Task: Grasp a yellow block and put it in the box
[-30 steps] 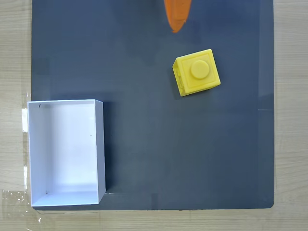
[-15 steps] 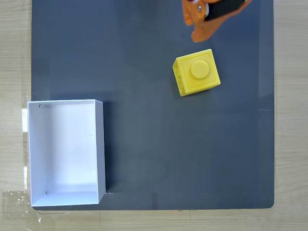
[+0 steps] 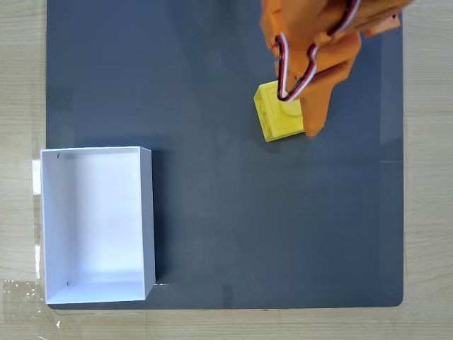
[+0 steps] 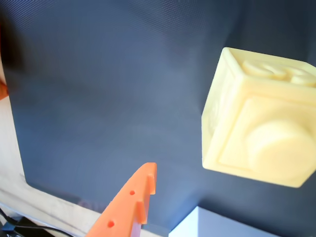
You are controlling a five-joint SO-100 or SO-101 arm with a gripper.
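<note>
In the fixed view the yellow block (image 3: 271, 115) rests on the dark mat, upper right of centre. My orange gripper (image 3: 297, 99) reaches in from the top edge and covers the block's right half and its stud, with one fingertip (image 3: 313, 127) down at the block's lower right corner. In the wrist view the yellow block (image 4: 259, 126) looms large at the right, stud facing the camera, and one orange finger (image 4: 129, 205) stands well to its left with bare mat between them. The jaws look open around the block. The white box (image 3: 44, 223) sits at the mat's lower left with nothing in it.
The dark grey mat (image 3: 233, 227) lies on a pale wooden table (image 3: 428, 212). Clear tape (image 3: 21, 287) sticks to the wood beside the box. Red, white and black wires (image 3: 294, 71) loop over the gripper. A white corner (image 4: 217, 228) shows at the wrist view's bottom edge.
The gripper has come down from the top edge of the fixed view onto the block, now covering its right half. Block and box have not moved.
</note>
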